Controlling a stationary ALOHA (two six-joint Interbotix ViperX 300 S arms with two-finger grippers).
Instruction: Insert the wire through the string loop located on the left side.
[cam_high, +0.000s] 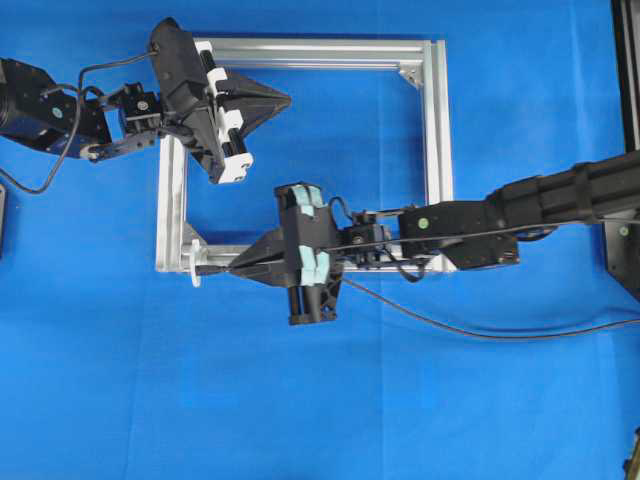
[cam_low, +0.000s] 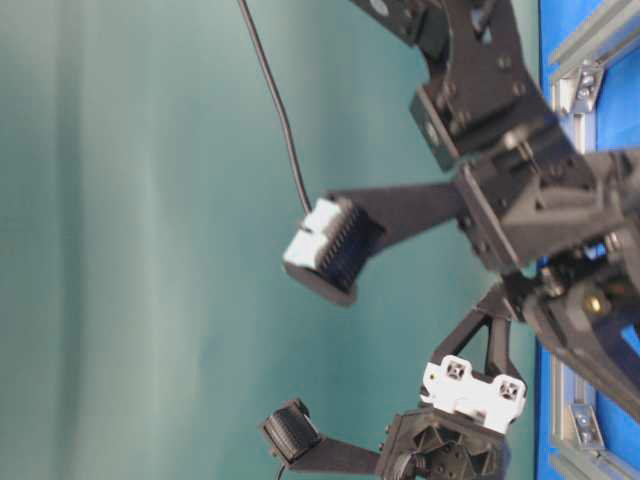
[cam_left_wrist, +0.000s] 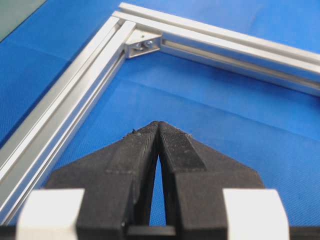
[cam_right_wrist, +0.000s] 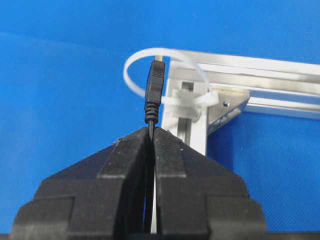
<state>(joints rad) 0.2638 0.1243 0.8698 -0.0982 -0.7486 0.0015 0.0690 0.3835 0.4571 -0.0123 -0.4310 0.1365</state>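
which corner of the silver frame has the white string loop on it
The lower-left corner in the overhead view, where the string loop is tied to the frame. The right claw holds the wire at it; the other visible corners carry only brackets.

The frame (cam_high: 437, 120) is bare silvery metal with a brushed, satin sheen and grooved rails, lying on a blue cloth (cam_high: 100, 380) with a fine matt weave. The right gripper (cam_right_wrist: 151, 131) and the left gripper (cam_left_wrist: 158, 126) are matt black plastic, faintly grainy, with ribbed pads, and the left one carries smooth white plastic blocks (cam_left_wrist: 50, 212). The wire (cam_right_wrist: 155, 87) looks like smooth black rubbery plastic with a slight gloss on its plug, and the string loop (cam_right_wrist: 131, 75) is a whitish, slick, half-translucent plastic band.
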